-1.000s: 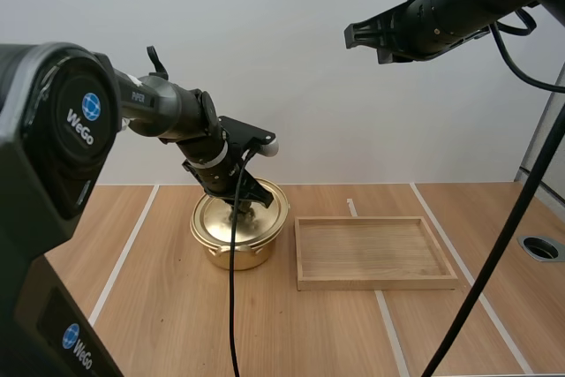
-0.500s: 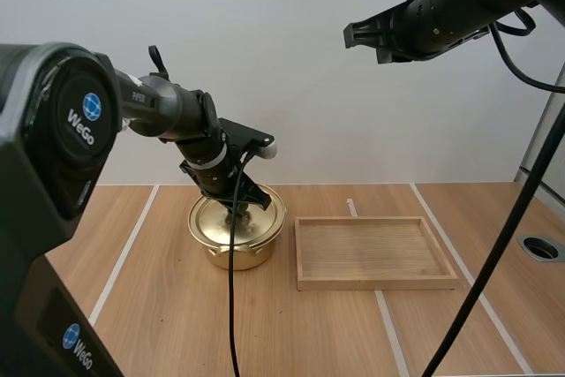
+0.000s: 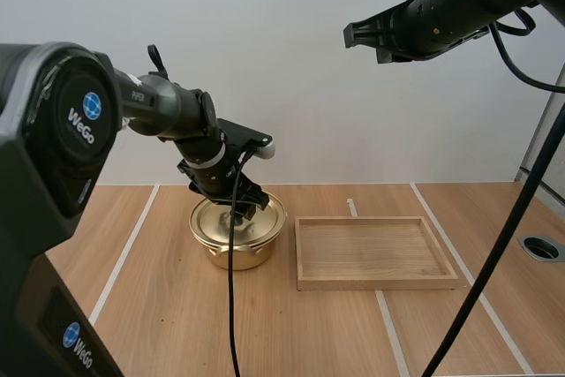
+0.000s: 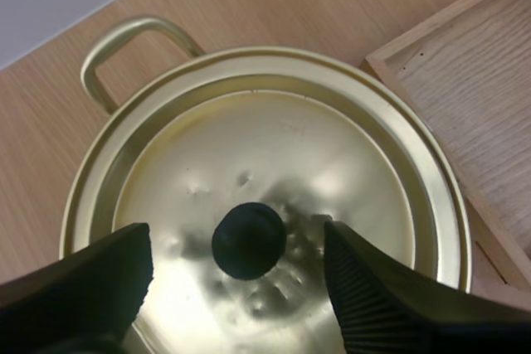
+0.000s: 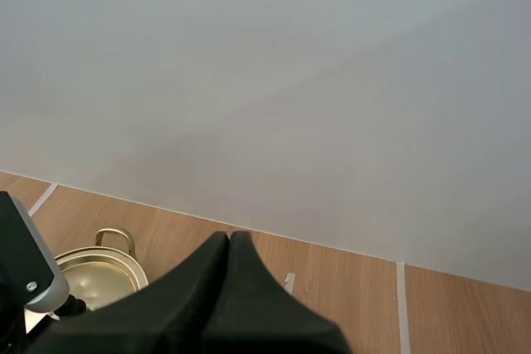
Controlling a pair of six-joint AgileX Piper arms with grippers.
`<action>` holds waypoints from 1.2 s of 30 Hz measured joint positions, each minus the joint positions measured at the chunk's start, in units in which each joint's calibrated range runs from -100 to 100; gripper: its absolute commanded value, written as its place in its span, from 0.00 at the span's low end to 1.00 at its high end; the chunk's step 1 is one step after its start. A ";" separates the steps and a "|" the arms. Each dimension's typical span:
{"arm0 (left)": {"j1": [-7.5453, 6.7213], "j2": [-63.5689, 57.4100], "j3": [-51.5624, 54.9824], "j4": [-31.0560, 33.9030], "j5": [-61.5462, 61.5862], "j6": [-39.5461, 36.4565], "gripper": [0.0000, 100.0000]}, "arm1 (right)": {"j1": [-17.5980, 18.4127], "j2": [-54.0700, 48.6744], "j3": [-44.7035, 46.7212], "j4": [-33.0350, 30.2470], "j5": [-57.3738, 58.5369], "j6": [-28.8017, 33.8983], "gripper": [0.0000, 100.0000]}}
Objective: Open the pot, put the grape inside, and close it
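Note:
A gold pot (image 3: pixel 235 248) stands on the table left of the tray, and its gold lid (image 4: pixel 274 155) sits flat on the rim. My left gripper (image 4: pixel 239 238) hangs just over the lid and is open, one finger on each side of the black knob (image 4: pixel 249 240), touching neither side. In the high view my left gripper (image 3: pixel 240 209) is right over the pot's middle. My right gripper (image 3: pixel 353 35) is high in the air, far above the table. In the right wrist view my right gripper (image 5: pixel 227 242) is shut as one dark wedge, with the pot (image 5: pixel 99 269) far below it.
A wooden tray (image 3: pixel 375 283) with nothing in it lies just right of the pot; its corner (image 4: pixel 465 97) comes close to the pot's rim. Bare wooden table with pale tape lines (image 3: pixel 124 253) lies around both. A round hole (image 3: pixel 540 247) sits at the table's right edge.
My left gripper's fingers have spread apart and let go of the lid's knob. The pot has not moved. The right arm has not moved.

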 measured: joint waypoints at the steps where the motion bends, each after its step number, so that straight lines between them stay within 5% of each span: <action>1: 0.00 0.00 -0.74 0.00 0.42 -0.07 1.00 | 0.00 0.00 0.00 0.11 0.00 0.00 0.00; 23: 0.00 -7.58 -25.71 2.84 14.03 -3.55 0.98 | 0.00 0.00 0.00 0.11 0.00 0.00 0.00; 28: 0.00 -13.45 -29.79 4.70 14.03 -4.91 0.47 | 0.00 0.00 0.00 0.11 0.00 0.00 0.00; 31: 0.00 -17.18 -31.23 4.93 14.03 -5.24 0.05 | 0.00 0.00 0.00 0.11 0.16 0.00 0.00; 36: 0.00 -22.54 -32.74 5.67 14.20 -5.33 0.00 | 0.00 0.00 0.00 0.11 0.88 0.00 0.00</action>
